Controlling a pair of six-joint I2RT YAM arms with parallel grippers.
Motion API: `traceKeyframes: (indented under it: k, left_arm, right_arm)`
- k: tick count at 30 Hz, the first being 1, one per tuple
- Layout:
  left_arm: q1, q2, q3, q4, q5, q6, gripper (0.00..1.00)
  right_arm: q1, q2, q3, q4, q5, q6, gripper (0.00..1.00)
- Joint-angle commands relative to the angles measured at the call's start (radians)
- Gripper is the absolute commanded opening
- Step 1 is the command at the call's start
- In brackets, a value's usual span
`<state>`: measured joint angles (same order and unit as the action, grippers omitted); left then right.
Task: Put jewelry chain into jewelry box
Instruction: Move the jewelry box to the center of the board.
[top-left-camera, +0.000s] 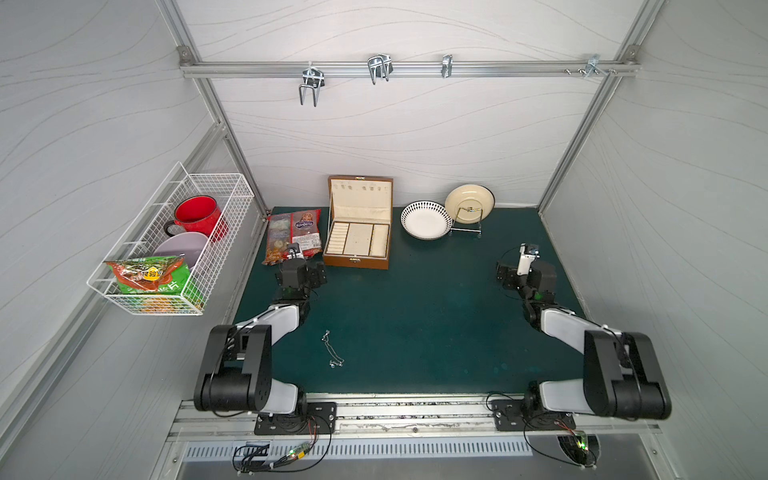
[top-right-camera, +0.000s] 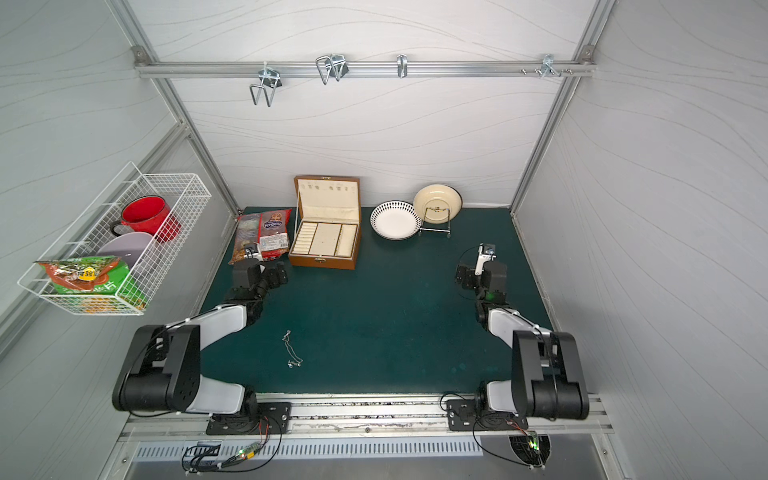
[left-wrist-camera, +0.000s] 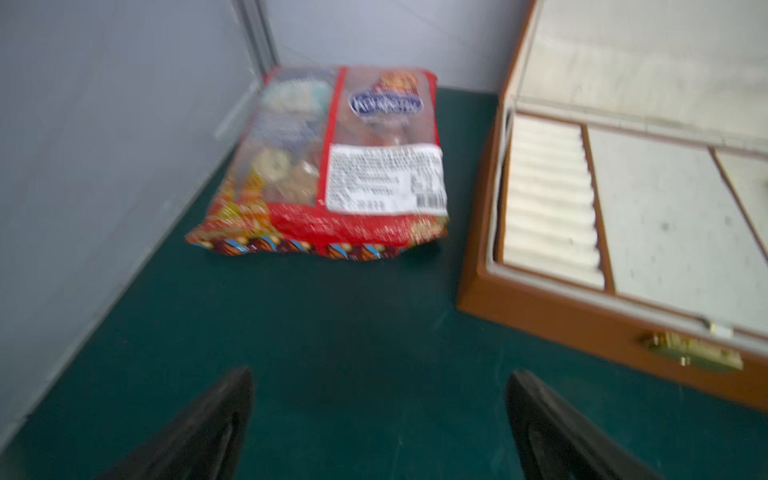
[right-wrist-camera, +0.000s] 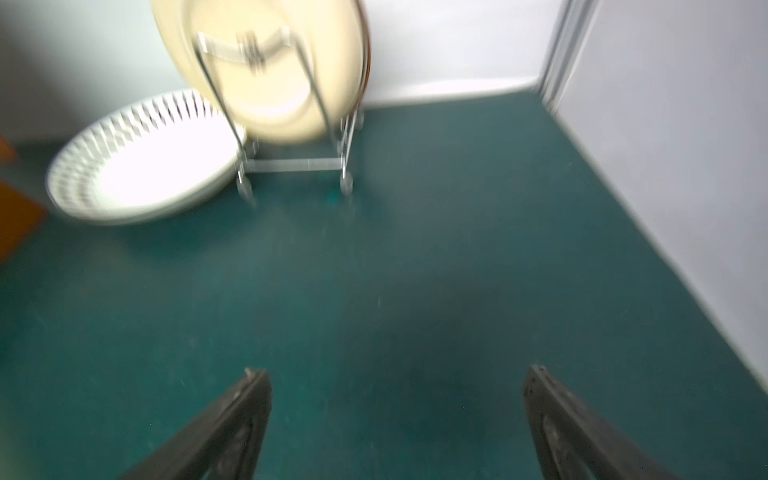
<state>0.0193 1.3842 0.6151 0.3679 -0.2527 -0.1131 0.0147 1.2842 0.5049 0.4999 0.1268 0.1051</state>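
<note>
At the back, jewelry box (top-left-camera: 355, 262) open, snack packet (top-left-camera: 293, 232) beside; jewelry chain (top-left-camera: 332, 353) well apart (left gripper (left-wrist-camera: 380, 372), right gripper (right-wrist-camera: 397, 370) spread wide).

There is one jewelry chain (top-left-camera: 331, 351), one jewelry box (top-left-camera: 336, 260), one wire basket (top-left-camera: 214, 175), one red mug (top-left-camera: 199, 216), one cream plate (top-left-camera: 469, 199); two snack packets (top-left-camera: 293, 237) (top-left-camera: 149, 276), two bowls (top-left-camera: 426, 220) (top-left-camera: 183, 247), four hooks (top-left-camera: 311, 85) (top-left-camera: 379, 68) (top-left-camera: 446, 65) (top-left-camera: 593, 66).

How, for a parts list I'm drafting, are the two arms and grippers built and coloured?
Both the left arm and right arm have bulky black joint housings joined by pale grey-white link shells, with thin black cables looped along them. The left gripper and right gripper each have two dark, wedge-shaped fingers tapering to narrow tips.
</note>
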Motion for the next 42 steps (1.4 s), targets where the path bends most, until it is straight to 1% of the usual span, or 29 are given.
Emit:
traceKeyframes:
  k: [1, 3, 4, 5, 8, 11, 12, 14, 15, 16, 18, 20, 22, 25, 26, 28, 30, 31, 34, 36, 42]
  left_arm:
    - [0.005, -0.065, 0.136, -0.315, -0.130, -0.207, 1.00]
    - [0.006, -0.070, 0.220, -0.444, -0.113, -0.285, 1.00]
    - [0.005, -0.068, 0.254, -0.479, -0.091, -0.298, 1.00]
    - [0.005, -0.065, 0.279, -0.501, -0.057, -0.298, 1.00]
    - [0.005, -0.029, 0.350, -0.544, 0.040, -0.286, 0.97]
    - [0.005, 0.052, 0.458, -0.617, 0.108, -0.288, 0.91]
    - [0.004, 0.077, 0.484, -0.643, 0.132, -0.289, 0.88]
    - [0.004, 0.131, 0.539, -0.678, 0.189, -0.298, 0.82]
    - [0.002, 0.157, 0.563, -0.689, 0.226, -0.297, 0.78]
    - [-0.005, 0.180, 0.584, -0.714, 0.249, -0.299, 0.76]
    - [-0.046, 0.241, 0.651, -0.763, 0.247, -0.278, 0.76]
    - [-0.100, 0.297, 0.710, -0.801, 0.236, -0.239, 0.73]
    - [-0.150, 0.360, 0.775, -0.841, 0.211, -0.212, 0.70]
    - [-0.212, 0.451, 0.868, -0.892, 0.203, -0.198, 0.62]
    - [-0.226, 0.479, 0.900, -0.908, 0.212, -0.196, 0.56]
    - [-0.269, 0.544, 0.979, -0.950, 0.232, -0.195, 0.50]
    - [-0.309, 0.591, 1.043, -0.988, 0.217, -0.186, 0.50]
    - [-0.326, 0.616, 1.070, -1.002, 0.214, -0.185, 0.48]
    - [-0.362, 0.674, 1.142, -1.034, 0.239, -0.202, 0.47]
    - [-0.388, 0.708, 1.174, -1.041, 0.235, -0.199, 0.46]
    - [-0.418, 0.811, 1.303, -1.086, 0.227, -0.201, 0.46]
  right_arm:
    - [-0.010, -0.137, 0.028, -0.168, 0.125, 0.238, 0.99]
    - [-0.013, -0.211, 0.101, -0.363, 0.248, 0.449, 0.99]
    - [-0.018, -0.228, 0.142, -0.447, 0.273, 0.503, 0.99]
    - [-0.024, -0.231, 0.175, -0.498, 0.271, 0.530, 0.99]
    - [-0.027, -0.204, 0.270, -0.607, 0.207, 0.548, 0.99]
    - [-0.006, -0.162, 0.333, -0.641, 0.047, 0.534, 0.99]
    - [0.017, -0.144, 0.356, -0.660, 0.025, 0.522, 0.99]
    - [0.096, -0.104, 0.415, -0.704, 0.046, 0.472, 0.99]
    - [0.141, -0.088, 0.438, -0.727, 0.080, 0.434, 0.99]
    - [0.172, -0.063, 0.463, -0.751, 0.114, 0.414, 0.99]
    - [0.215, -0.027, 0.496, -0.778, 0.122, 0.409, 0.99]
    - [0.237, 0.002, 0.515, -0.776, 0.073, 0.397, 0.99]
    - [0.261, 0.025, 0.538, -0.795, 0.057, 0.398, 0.99]
    - [0.291, 0.047, 0.564, -0.824, 0.070, 0.384, 0.99]
    - [0.299, 0.051, 0.567, -0.830, 0.074, 0.382, 0.99]
    - [0.313, 0.048, 0.560, -0.832, 0.081, 0.377, 0.99]
    - [0.321, 0.046, 0.550, -0.833, 0.092, 0.371, 0.99]
    - [0.323, 0.046, 0.546, -0.835, 0.100, 0.371, 0.99]
    - [0.324, 0.042, 0.538, -0.852, 0.115, 0.372, 0.99]
    - [0.324, 0.035, 0.530, -0.859, 0.123, 0.372, 0.99]
    - [0.323, -0.006, 0.498, -0.873, 0.133, 0.369, 0.99]
